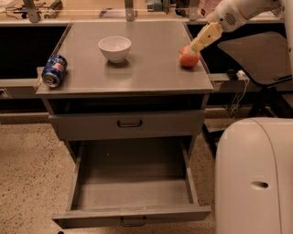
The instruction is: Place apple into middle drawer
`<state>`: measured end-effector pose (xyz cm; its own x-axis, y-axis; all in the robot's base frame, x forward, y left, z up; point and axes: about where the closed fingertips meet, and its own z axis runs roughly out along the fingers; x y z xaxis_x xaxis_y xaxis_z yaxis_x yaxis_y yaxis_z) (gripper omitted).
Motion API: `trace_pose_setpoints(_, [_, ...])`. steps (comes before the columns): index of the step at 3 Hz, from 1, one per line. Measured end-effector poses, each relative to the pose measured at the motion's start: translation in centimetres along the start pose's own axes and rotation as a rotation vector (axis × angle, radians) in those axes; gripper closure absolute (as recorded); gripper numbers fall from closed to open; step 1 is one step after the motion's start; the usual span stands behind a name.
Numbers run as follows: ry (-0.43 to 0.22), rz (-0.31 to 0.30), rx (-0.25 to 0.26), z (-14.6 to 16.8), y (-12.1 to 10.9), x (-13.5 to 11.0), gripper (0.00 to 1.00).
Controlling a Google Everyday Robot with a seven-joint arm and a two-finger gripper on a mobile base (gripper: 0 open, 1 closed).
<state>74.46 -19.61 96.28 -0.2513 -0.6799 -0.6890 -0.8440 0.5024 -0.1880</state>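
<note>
Now, hand (197,45) at apple (189,59) on cabinet top (146,75), grip unclear, mid drawer (132,192) open, can (54,71) label unreadable.

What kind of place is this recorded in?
Likely a lab or workshop: grey metal drawer cabinet, speckled floor, cluttered workbench behind. The claw is at the apple near the cabinet top's right edge.
</note>
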Motion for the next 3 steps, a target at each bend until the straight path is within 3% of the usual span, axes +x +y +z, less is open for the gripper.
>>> trace_pose_setpoints(1, [-0.005, -0.067, 0.016, 1.2, -0.8, -0.6, 0.0])
trace_pose_setpoints(2, [0.011, -0.144, -0.017, 3.8, -0.9, 1.0, 0.0])
trace_pose_setpoints(3, [0.031, -0.162, -0.046, 5.7, -0.9, 2.7, 0.0])
